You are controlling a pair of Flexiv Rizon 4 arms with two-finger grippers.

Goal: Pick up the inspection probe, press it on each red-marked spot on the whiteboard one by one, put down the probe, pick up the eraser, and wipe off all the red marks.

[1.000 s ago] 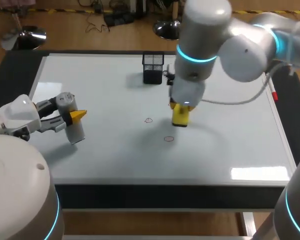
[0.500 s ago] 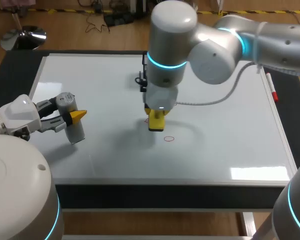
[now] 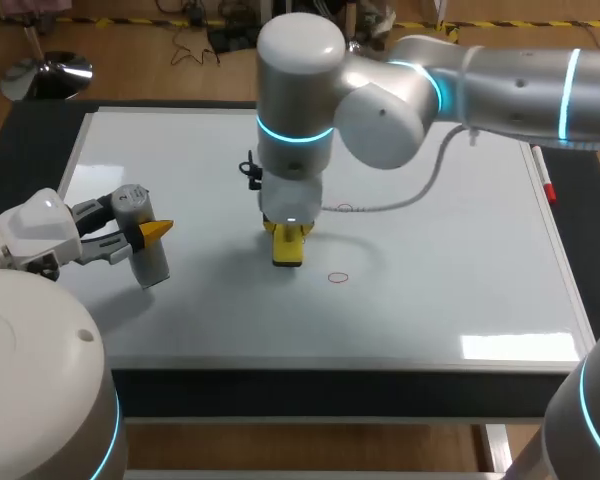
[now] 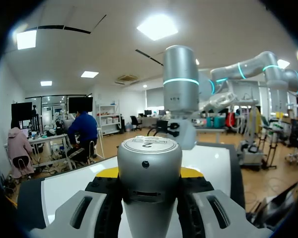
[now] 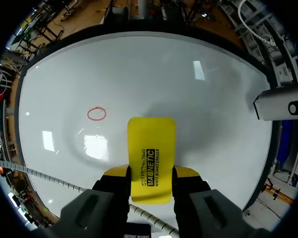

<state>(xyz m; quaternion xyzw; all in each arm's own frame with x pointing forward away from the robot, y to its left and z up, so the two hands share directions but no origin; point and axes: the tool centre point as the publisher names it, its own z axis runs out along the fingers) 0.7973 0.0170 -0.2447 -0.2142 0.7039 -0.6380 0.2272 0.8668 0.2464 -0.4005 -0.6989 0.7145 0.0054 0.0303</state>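
Observation:
My right arm comes in from the right and reaches past the middle of the whiteboard. Its gripper is shut on the yellow eraser, held low over the board. In the right wrist view the eraser sticks out between the fingers of the right gripper, and one red circle lies off to its side. That red mark sits just right of the eraser. At the board's left, my left gripper is shut on the silver probe, which fills the space between its fingers.
A red marker pen lies along the board's right edge. My right arm's bulky joints hang over the back middle of the board and hide what stands behind them. A grey cable loops from the arm.
My right arm has swept leftward across the board with the eraser. The red mark that lay left of it a second ago no longer shows. The left arm and probe have not moved.

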